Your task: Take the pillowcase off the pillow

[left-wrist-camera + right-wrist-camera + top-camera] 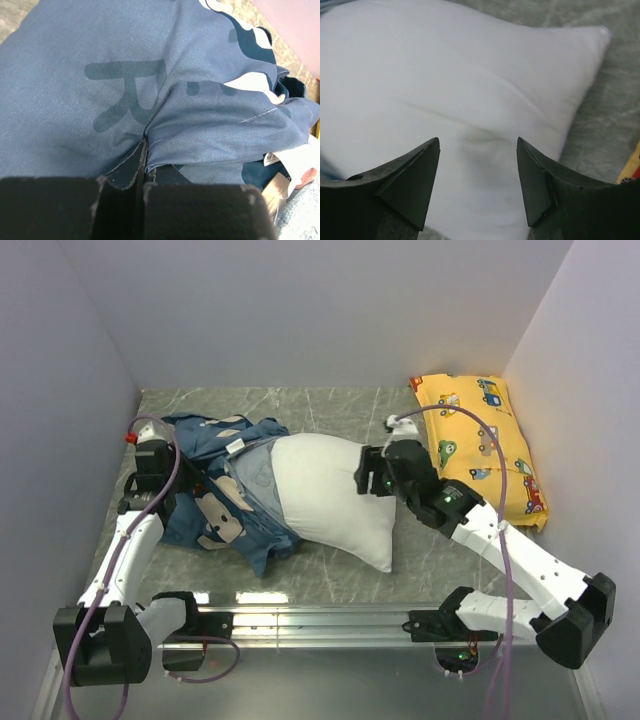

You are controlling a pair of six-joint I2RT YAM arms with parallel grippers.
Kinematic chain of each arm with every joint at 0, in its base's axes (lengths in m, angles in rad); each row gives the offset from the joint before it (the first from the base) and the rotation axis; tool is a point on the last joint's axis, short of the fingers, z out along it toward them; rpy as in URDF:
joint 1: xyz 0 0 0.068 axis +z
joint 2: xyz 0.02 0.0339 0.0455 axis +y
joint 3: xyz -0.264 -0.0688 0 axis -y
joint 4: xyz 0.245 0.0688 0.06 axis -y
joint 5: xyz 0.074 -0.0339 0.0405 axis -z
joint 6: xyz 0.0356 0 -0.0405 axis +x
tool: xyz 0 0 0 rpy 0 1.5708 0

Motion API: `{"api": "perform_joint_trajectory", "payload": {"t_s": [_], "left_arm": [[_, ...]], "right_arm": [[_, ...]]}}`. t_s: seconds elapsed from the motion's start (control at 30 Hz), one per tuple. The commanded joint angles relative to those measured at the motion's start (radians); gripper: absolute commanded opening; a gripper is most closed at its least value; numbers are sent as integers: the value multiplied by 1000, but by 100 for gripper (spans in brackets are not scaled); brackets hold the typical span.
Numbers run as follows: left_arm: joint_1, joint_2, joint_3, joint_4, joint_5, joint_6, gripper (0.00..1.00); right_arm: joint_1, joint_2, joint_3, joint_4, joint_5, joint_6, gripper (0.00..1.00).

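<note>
The blue pillowcase (pixel 215 495) lies bunched at the left of the table, still covering the left end of the white pillow (pixel 325 495). My left gripper (pixel 165 480) sits at the pillowcase's left side, shut on a pinch of its blue fabric (pixel 165 115), which folds into the closed jaws (pixel 141 160). The right gripper (pixel 368 478) hovers at the pillow's bare right end, open, with the white pillow (pixel 470 85) showing between its fingertips (pixel 479 142) and a small dent in the cloth there.
A yellow car-print pillow (pixel 480 445) lies at the back right, close beside the right arm. Grey walls close in the table on left, back and right. A metal rail (pixel 320 620) runs along the near edge.
</note>
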Motion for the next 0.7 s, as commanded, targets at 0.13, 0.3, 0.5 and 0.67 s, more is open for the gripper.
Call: {"api": "perform_joint_trajectory", "payload": {"t_s": [0.13,0.3,0.5,0.67], "left_arm": [[-20,2,21,-9,-53,4,1],[-22,13,78,-41,-39,33,0],[-37,23,216,-97,45,87,1],[-196,74,369,-185,15,133,28]], "right_arm": [[322,165,195,20,177,-159,76],[437,405,259,39,239,-208,80],[423,631,320,1,277,-164,66],[339,613,332,10,118,-100,0]]}}
